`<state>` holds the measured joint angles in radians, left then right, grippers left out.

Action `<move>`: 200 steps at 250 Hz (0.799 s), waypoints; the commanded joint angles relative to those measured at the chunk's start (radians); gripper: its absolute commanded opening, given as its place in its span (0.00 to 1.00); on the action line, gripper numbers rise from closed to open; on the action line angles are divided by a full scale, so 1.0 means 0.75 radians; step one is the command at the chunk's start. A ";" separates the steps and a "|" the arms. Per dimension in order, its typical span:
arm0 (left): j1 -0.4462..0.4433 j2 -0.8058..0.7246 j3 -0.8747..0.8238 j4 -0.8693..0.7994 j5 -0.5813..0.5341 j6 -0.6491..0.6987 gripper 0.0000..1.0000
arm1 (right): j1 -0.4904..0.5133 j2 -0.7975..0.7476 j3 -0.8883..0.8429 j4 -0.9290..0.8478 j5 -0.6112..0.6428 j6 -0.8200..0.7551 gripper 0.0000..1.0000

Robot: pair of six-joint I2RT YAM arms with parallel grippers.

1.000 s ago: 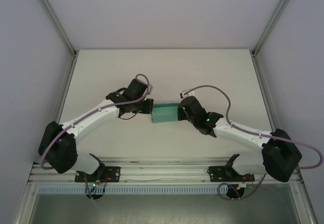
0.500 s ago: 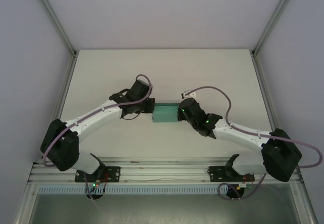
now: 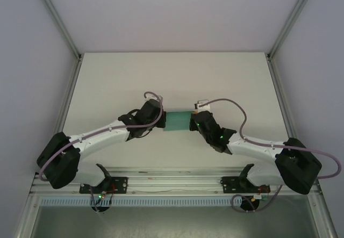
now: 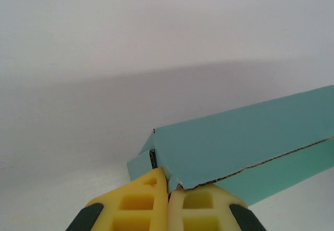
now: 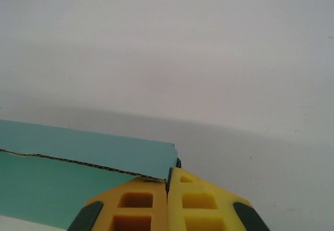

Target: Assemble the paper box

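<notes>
The paper box (image 3: 178, 121) is a teal-green card shell, partly folded and held between the two arms at the middle of the table. My left gripper (image 3: 162, 121) is at its left end. In the left wrist view the yellow fingers (image 4: 141, 202) are pressed together on a corner flap of the box (image 4: 245, 142), with the gripper (image 4: 168, 183) shut on it. My right gripper (image 3: 192, 123) is at the right end. In the right wrist view that gripper (image 5: 168, 181) is shut on the end corner of the box (image 5: 78, 150), whose raw corrugated edge runs leftward.
The white table (image 3: 172, 71) extends behind the box to the back wall. Metal frame posts (image 3: 285, 28) stand at both back corners. An aluminium rail (image 3: 172, 181) with the arm bases runs along the near edge.
Both grippers have kept the box in about the same place. The arms have drawn back slightly and the wrists have rotated. Both grips remain closed on the box.
</notes>
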<state>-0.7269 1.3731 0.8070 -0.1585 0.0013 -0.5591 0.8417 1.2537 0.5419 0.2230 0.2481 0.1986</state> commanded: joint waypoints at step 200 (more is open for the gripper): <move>-0.060 0.065 -0.085 -0.115 0.004 0.003 0.00 | -0.183 -0.122 0.234 -0.417 -0.166 0.228 0.55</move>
<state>-0.7593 1.3933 0.7948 -0.0910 -0.0425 -0.5674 0.7181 1.1187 0.7025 -0.0322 0.1513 0.3374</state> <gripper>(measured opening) 0.063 0.567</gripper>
